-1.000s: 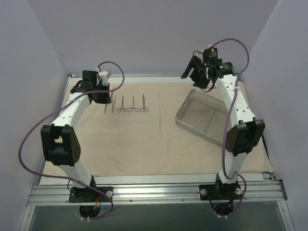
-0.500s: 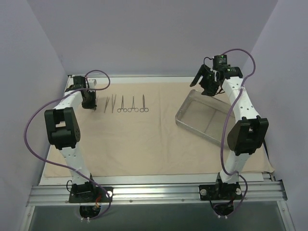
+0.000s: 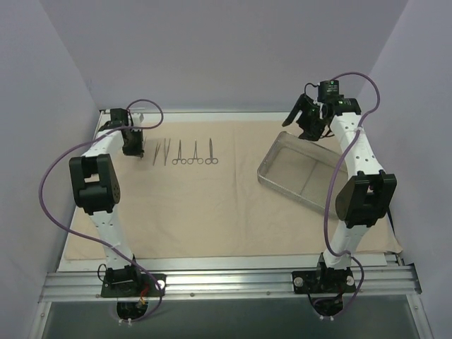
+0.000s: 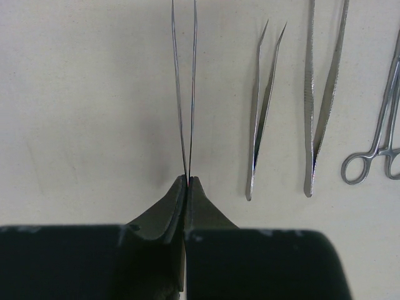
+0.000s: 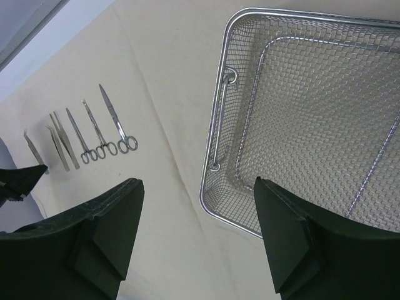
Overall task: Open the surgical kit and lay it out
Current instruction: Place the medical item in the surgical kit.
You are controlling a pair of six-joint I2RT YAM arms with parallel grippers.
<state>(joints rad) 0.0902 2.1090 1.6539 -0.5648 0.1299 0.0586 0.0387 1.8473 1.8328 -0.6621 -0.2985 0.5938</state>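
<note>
Entry: surgical kit, opened. We record the beige cloth wrap (image 3: pixel 212 212) spread flat over the table. The left gripper (image 4: pixel 187 180) is clenched on the rear end of the fine straight tweezers (image 4: pixel 186 162), which sit leftmost in a row with the curved tweezers (image 4: pixel 253 169), the forceps (image 4: pixel 311 169) and the ring-handled instruments (image 3: pixel 195 153). The right gripper (image 5: pixel 197 182) is released, above the empty wire-mesh tray (image 5: pixel 244 125) on the cloth's right side.
</note>
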